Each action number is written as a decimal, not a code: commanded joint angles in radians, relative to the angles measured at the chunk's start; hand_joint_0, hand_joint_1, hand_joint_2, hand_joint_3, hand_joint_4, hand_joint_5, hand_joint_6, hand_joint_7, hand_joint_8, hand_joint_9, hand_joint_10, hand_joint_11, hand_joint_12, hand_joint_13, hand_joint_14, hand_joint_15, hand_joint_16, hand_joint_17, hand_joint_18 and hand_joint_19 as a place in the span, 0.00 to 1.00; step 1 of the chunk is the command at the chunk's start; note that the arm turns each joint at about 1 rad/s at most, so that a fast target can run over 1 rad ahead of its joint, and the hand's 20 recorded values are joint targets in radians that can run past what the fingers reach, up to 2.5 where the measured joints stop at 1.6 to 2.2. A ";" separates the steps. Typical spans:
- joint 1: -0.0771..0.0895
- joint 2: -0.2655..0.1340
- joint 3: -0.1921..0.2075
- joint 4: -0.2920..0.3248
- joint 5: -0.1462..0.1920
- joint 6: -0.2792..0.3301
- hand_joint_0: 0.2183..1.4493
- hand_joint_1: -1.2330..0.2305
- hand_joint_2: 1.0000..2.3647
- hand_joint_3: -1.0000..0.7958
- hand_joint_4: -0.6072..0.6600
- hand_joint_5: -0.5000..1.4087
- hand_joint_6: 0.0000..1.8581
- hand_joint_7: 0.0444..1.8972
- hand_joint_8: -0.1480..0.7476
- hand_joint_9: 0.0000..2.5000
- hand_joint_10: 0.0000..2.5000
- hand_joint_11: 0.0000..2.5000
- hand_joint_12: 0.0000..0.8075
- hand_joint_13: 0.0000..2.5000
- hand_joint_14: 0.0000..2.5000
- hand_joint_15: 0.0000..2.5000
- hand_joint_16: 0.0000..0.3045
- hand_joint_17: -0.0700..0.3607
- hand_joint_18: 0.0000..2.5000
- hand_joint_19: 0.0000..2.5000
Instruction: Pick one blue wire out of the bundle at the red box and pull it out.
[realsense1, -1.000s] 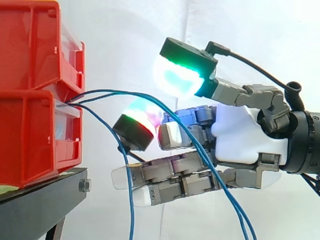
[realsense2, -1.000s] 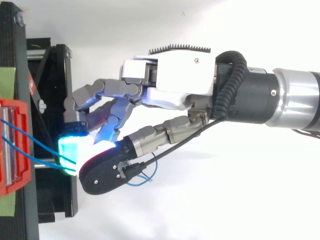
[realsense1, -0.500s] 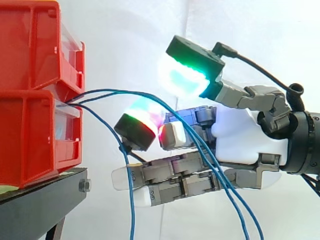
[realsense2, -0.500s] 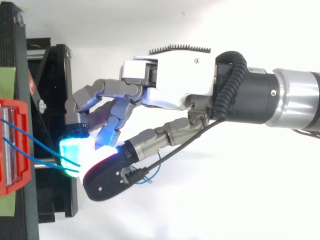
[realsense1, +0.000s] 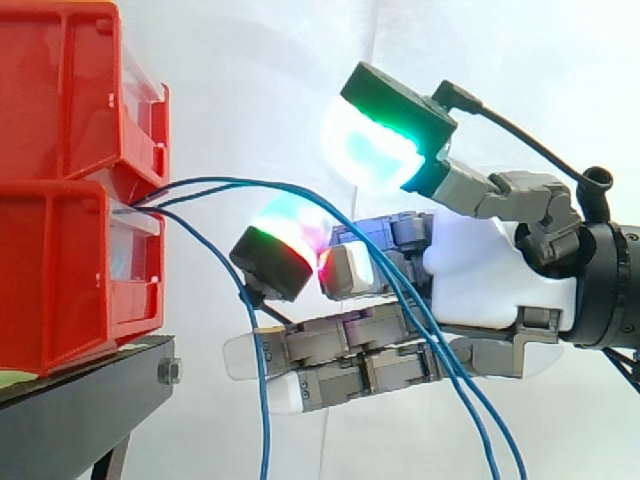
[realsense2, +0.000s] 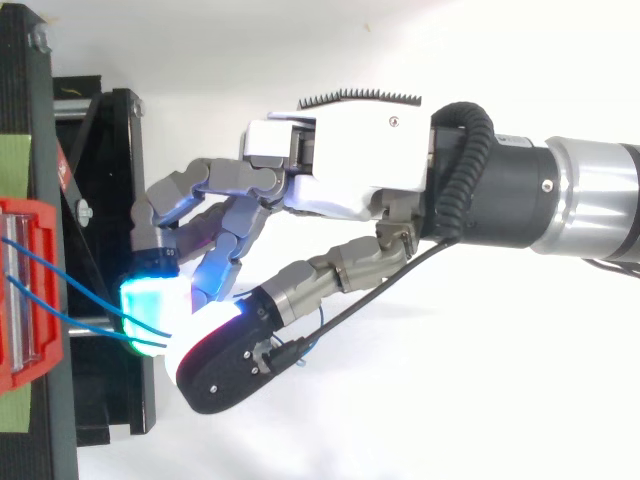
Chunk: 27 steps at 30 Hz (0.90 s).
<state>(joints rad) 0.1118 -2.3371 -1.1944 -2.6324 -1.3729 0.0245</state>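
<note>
Several thin blue wires (realsense1: 230, 181) leave the front of the lower red box (realsense1: 60, 270) and arc right, across the front of my hand (realsense1: 490, 270), then drop below it. One wire (realsense1: 262, 400) hangs straight down near the stand. The hand is right of the box, open. Its thumb pad (realsense1: 372, 150), glowing green and cyan, is lifted well above the wires. One finger bends down, with its red-green pad (realsense1: 285, 235) just under the arc, and the lower fingers lie straight. No wire is pinched. From above, the wires (realsense2: 35, 258) run from the box towards the glowing pad (realsense2: 148, 305).
A second red box (realsense1: 60, 90) is stacked on the lower one, and both sit on a black stand (realsense1: 80, 400). The stand's frame (realsense2: 100, 150) lies under my fingertips in the top view. A white curtain hangs behind.
The thumb has moved slightly up and away from the other fingers, widening the gap over the wires. The trailing wires below the palm have spread a little. The arm and box have not moved.
</note>
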 joint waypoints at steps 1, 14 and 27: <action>-0.001 -0.001 0.001 0.000 0.000 0.000 0.27 0.28 0.00 0.28 0.59 0.22 0.43 0.58 0.43 0.46 0.01 0.29 0.46 0.23 0.01 0.15 0.18 0.45 0.14 0.15; -0.001 -0.001 0.001 -0.001 0.000 0.000 0.31 0.25 0.01 0.45 0.52 0.21 0.47 0.59 0.45 0.47 0.01 0.30 0.48 0.25 0.01 0.16 0.19 0.47 0.16 0.15; -0.001 -0.001 -0.001 -0.005 0.002 0.005 0.30 0.25 0.00 0.46 0.48 0.21 0.46 0.56 0.44 0.47 0.01 0.24 0.51 0.25 0.00 0.14 0.22 0.51 0.18 0.14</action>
<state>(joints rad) 0.1112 -2.3376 -1.1946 -2.6364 -1.3713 0.0291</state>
